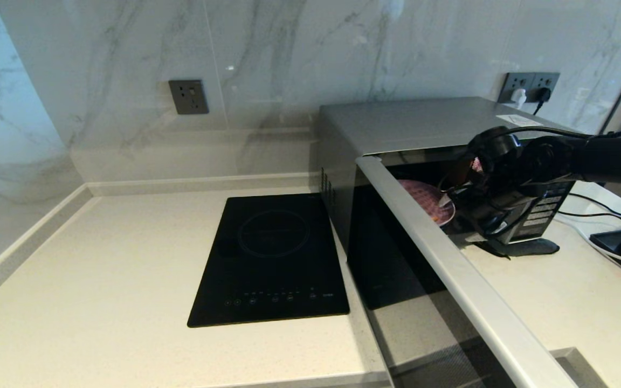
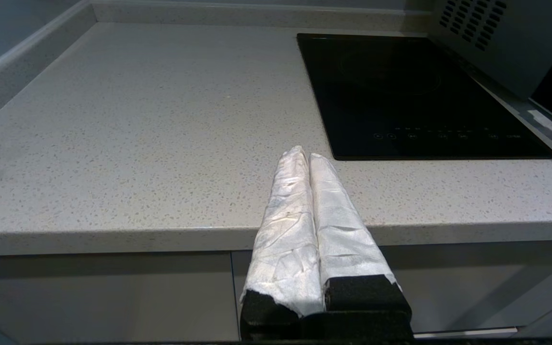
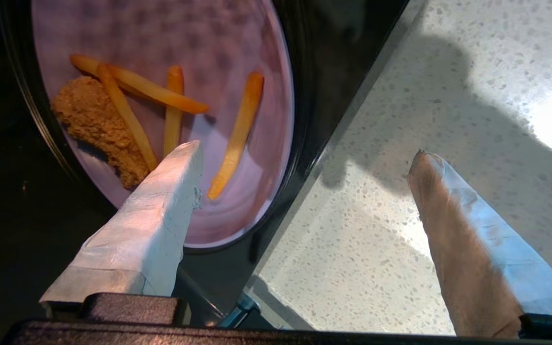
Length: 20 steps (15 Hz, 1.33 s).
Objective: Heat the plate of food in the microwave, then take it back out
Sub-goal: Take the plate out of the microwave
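Note:
The silver-grey microwave [image 1: 413,121] stands at the back right with its dark glass door [image 1: 450,264] swung wide open towards me. Inside the cavity lies the lilac plate of food [image 1: 429,199]. In the right wrist view the plate [image 3: 209,43] holds orange fries [image 3: 240,129] and a crumbly brown piece [image 3: 91,120]. My right gripper [image 1: 477,207] is at the cavity's mouth and open [image 3: 305,151]; one taped finger [image 3: 161,206] hangs over the plate's near rim, the other [image 3: 453,215] over the counter outside. My left gripper [image 2: 304,153] is shut on nothing at the counter's front edge.
A flat black induction hob [image 1: 273,258] is set into the counter left of the microwave. Wall sockets [image 1: 188,96] [image 1: 531,86] sit on the marble backsplash. Cables and a dark device [image 1: 612,242] lie at the far right. The open door juts over the counter's front edge.

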Tool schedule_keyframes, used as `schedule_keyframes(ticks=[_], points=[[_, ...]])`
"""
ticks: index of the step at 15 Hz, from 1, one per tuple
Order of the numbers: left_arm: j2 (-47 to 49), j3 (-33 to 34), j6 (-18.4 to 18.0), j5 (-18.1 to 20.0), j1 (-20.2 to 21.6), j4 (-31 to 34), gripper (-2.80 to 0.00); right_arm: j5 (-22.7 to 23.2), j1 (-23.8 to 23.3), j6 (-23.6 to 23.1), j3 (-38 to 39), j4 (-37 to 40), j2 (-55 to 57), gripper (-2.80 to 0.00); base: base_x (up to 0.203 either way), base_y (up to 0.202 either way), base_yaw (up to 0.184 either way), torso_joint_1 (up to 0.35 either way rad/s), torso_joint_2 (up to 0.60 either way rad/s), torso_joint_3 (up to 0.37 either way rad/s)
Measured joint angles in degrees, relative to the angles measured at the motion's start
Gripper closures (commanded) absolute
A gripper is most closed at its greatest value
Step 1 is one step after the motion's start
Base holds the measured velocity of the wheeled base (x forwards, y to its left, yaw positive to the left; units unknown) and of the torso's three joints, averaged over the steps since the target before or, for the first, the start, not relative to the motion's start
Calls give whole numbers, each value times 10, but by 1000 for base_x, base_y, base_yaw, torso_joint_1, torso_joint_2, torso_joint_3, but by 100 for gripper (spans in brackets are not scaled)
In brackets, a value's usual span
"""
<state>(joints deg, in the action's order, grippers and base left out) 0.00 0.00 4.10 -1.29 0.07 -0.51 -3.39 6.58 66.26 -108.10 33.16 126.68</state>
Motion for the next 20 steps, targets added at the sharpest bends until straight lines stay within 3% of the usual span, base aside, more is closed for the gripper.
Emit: schedule_keyframes(ticks=[20], points=[[0, 0, 0, 0, 0, 0, 0, -2, 1, -2, -20, 0, 59, -280, 0, 0, 0, 0, 0, 0]])
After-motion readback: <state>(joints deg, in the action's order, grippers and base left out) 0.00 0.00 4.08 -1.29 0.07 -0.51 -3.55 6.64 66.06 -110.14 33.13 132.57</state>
